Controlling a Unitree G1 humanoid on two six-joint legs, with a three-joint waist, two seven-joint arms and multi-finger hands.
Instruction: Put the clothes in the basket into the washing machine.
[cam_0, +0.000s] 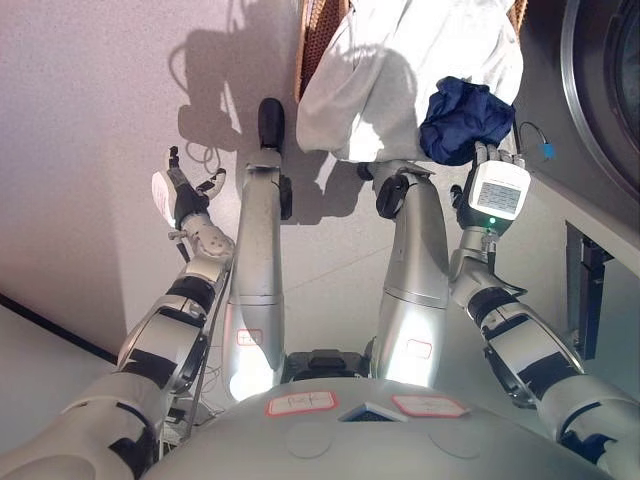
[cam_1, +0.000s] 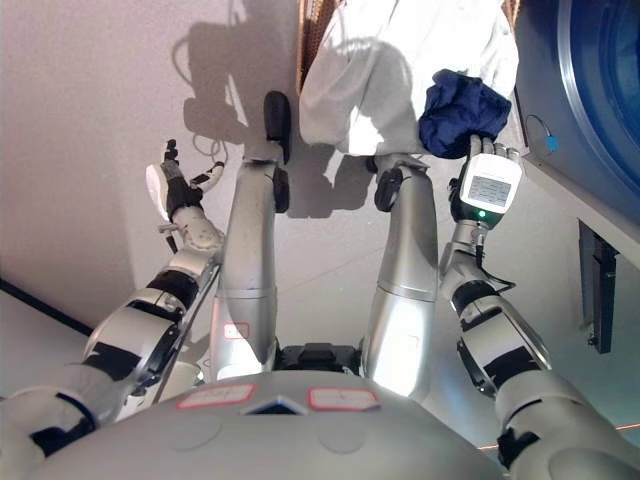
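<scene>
Probably a laundry room, washer door (cam_0: 603, 80) right of the right hand (cam_0: 487, 165), basket (cam_0: 318, 40) of clothes (cam_0: 400, 70) ahead, plain floor (cam_0: 90, 120)

White cloth (cam_0: 400, 70) hides most of the basket (cam_0: 318, 40); the washer (cam_0: 605, 90) is cut off; right hand's (cam_0: 487, 160) fingertips vanish under blue cloth (cam_0: 465, 120).

Pale grey floor (cam_0: 90, 120), sunlit w/ hard shadows; dark strip lower left.

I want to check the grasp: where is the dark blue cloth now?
The dark blue cloth is upper right in both views, bunched at the right hand, beside the white garment hanging over the basket.
</scene>
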